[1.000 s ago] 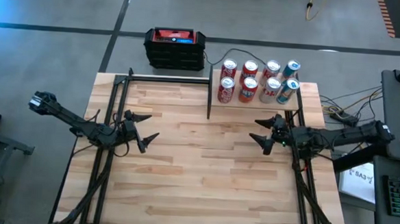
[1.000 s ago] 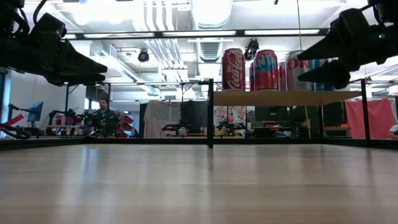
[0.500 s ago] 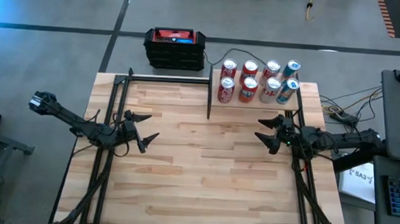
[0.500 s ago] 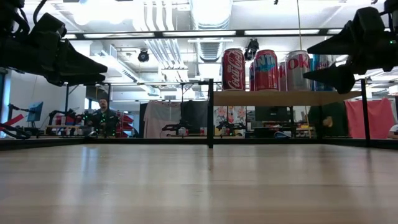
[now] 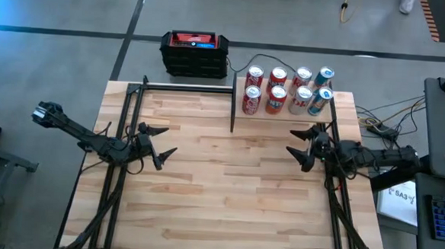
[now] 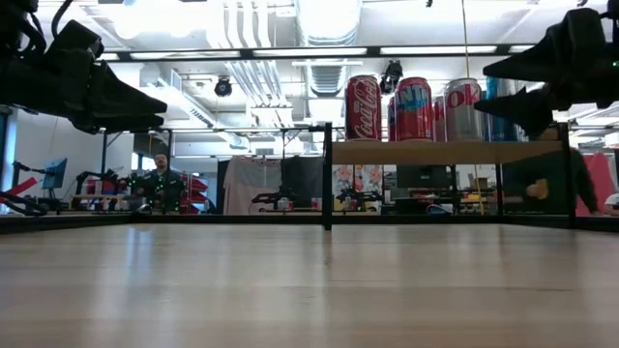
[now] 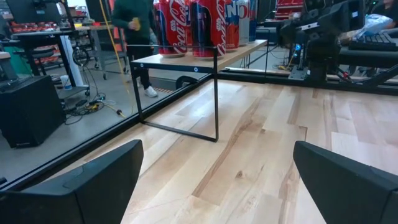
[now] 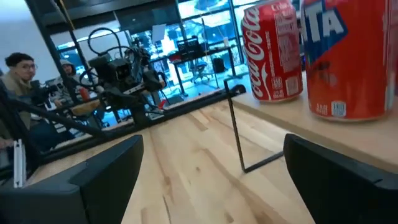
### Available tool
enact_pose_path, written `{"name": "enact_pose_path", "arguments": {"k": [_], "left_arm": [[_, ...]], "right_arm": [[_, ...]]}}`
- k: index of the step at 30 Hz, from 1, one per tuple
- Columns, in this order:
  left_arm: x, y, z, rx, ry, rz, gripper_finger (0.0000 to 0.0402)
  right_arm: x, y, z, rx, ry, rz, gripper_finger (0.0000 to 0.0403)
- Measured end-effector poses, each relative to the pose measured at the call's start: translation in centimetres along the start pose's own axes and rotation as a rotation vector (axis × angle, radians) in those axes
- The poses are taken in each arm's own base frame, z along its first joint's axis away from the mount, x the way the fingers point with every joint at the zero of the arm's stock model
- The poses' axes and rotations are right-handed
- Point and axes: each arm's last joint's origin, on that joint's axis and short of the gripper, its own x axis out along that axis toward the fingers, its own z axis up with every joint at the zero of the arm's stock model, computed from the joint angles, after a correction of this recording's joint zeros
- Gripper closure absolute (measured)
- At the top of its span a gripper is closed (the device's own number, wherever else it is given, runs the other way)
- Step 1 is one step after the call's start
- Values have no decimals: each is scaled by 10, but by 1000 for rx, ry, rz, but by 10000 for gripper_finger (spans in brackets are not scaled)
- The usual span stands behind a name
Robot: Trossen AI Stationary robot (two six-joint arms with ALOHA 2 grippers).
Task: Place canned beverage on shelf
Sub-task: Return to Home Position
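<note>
In the low view the near row of cans (image 6: 413, 109) hides the row behind it, and the dark fingers of the right gripper (image 6: 481, 84) cross in front of the blue can (image 6: 496, 124) at the right end, so only part of it shows. The left wrist view cuts the cans off at their tops. The right wrist view catches just two of them, a red cola can (image 8: 272, 53) and an orange-red one (image 8: 348, 59) whose lettering runs out of the picture. The shelf (image 5: 282, 117) stands at the far right of the table (image 5: 203, 200) and holds eight upright cans in two rows of four. Each near can stands just in front of a matching one: red on the left, then red-orange, silver, and blue on the right. A black-and-red box (image 5: 195, 53) sits on the floor beyond the table's far edge, left of the shelf. The right gripper hangs above the table just on the near side of the shelf's right end, jaws apart and holding nothing, pointing left. The left gripper (image 5: 168, 139) waits over the left side of the table, well apart from the shelf, its jaws also spread and empty. Beyond the table a person (image 6: 160, 180) sits in the room, and another figure in dark green (image 6: 553, 184) stands behind the shelf's right posts, partly hidden by them.
</note>
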Motion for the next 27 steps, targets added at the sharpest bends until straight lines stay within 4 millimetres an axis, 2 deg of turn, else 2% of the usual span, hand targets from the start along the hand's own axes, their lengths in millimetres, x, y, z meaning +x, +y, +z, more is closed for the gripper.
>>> {"name": "enact_pose_path", "arguments": {"k": [7, 27], "left_arm": [[0, 0, 0, 0, 0, 0, 2], [0, 0, 0, 0, 0, 0, 2]], "right_arm": [[-3, -2, 1, -134, -8, 37, 32], [-1, -11, 2, -101, -16, -53, 32]]}}
